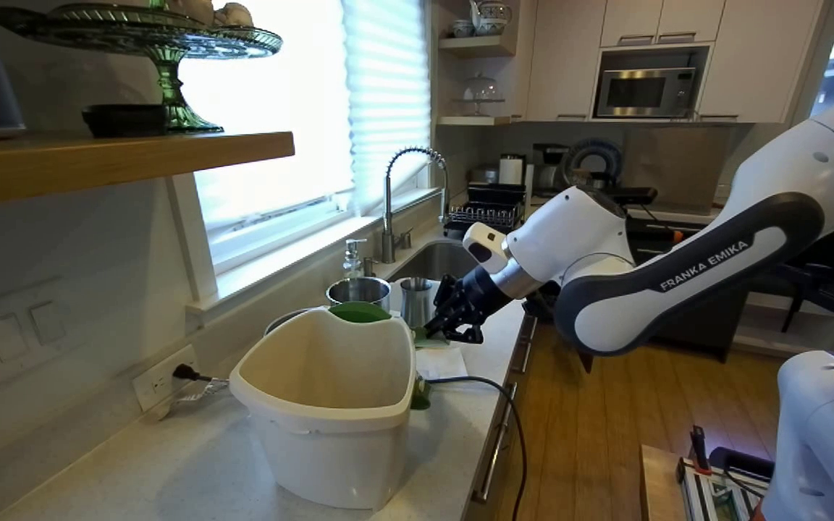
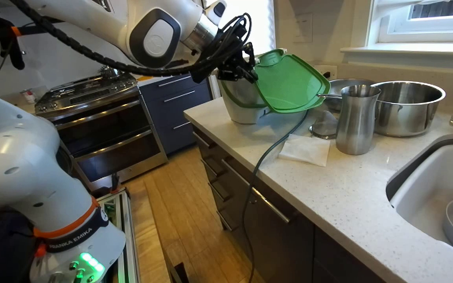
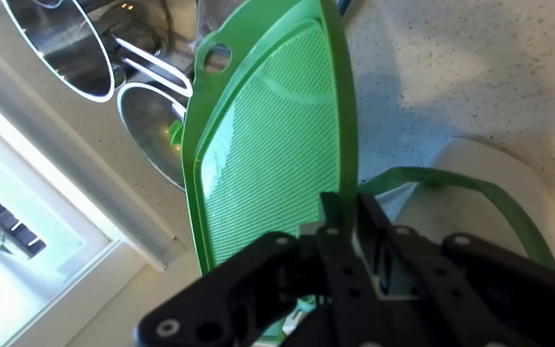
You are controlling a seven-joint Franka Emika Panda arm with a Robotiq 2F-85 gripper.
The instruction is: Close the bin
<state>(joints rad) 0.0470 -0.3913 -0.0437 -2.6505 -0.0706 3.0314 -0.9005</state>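
Bin (image 1: 337, 459) stands on countertop (image 2: 328, 188), green lid (image 3: 272, 149) hanging open at its side. Gripper (image 3: 348, 207) nearly closed, pinching the lid's edge. Lid looks light, thin, slightly flexy, probably slick; that edge seems the best hold. Bin likely light too, may slide if pushed.

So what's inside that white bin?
In an exterior view, the bin shows only bare inner walls; its near rim hides the bottom and whatever may lie there.
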